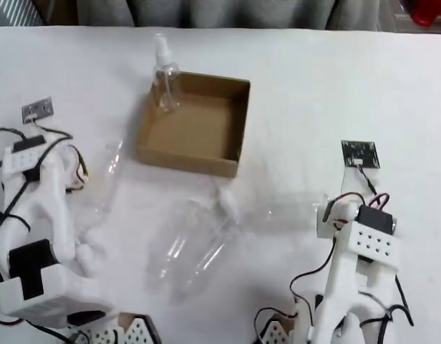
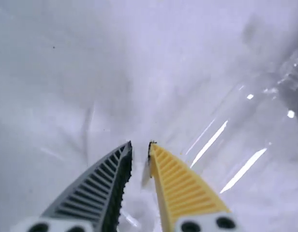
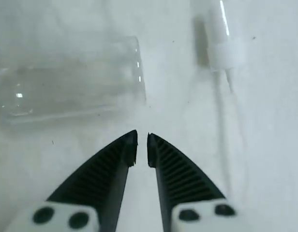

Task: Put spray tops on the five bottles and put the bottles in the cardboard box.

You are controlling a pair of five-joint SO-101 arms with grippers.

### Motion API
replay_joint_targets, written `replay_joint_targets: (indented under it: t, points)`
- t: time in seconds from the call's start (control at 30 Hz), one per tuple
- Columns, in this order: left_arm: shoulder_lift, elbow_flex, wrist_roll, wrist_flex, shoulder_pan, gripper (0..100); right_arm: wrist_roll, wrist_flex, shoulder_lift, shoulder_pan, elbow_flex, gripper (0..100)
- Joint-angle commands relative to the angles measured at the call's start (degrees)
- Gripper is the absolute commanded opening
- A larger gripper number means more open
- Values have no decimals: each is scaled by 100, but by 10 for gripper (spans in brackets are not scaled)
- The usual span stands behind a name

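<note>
one capped bottle [image 1: 164, 80] stands in the cardboard box [image 1: 188, 162], other bottles [image 1: 195, 247] lie seemingly uncapped on the bench [image 1: 313, 86]; left gripper [image 2: 140, 147] and right gripper [image 3: 141, 137] fingers pressed together, empty.

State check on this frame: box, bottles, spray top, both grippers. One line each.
cardboard box: upright, open top.
bottle in box: standing upright in a corner, spray top on.
lying bottles: on their sides, outside the box.
loose spray top: lying flat, not on any bottle.
left gripper: shut.
right gripper: shut, nothing held.
</note>
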Motion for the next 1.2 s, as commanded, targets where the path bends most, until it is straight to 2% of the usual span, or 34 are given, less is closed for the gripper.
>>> replay_joint_targets:
  t: [0.0, 0.13, 0.33, 0.5, 0.6, 0.77, 1.0, 1.17]
  points:
    - [-127, -1178, -246, 976, -4, 76, -62, -295, 207, -48, -53, 18]
    - [-127, -2040, -360, 1556, 40, 76, -53, -330, 382, -48, -62, 18]
    - [-127, -2831, -1363, 2224, 435, 76, -53, -330, 391, -48, -62, 16]
    - [-119, -2971, -2215, 2505, 646, 76, -53, -330, 400, -48, -62, 16]
    - [-75, -2954, -2268, 2479, 734, 85, -53, -409, 426, -48, -35, 16]
    - [-84, -2734, -2286, 2189, 743, 261, -53, -409, 426, -48, -26, 16]
    - [198, -2004, -2804, 1178, 752, 249, -35, -409, 426, -48, -26, 16]
    - [549, -2022, -2831, 1011, 752, 261, -26, -409, 426, -57, -26, 16]
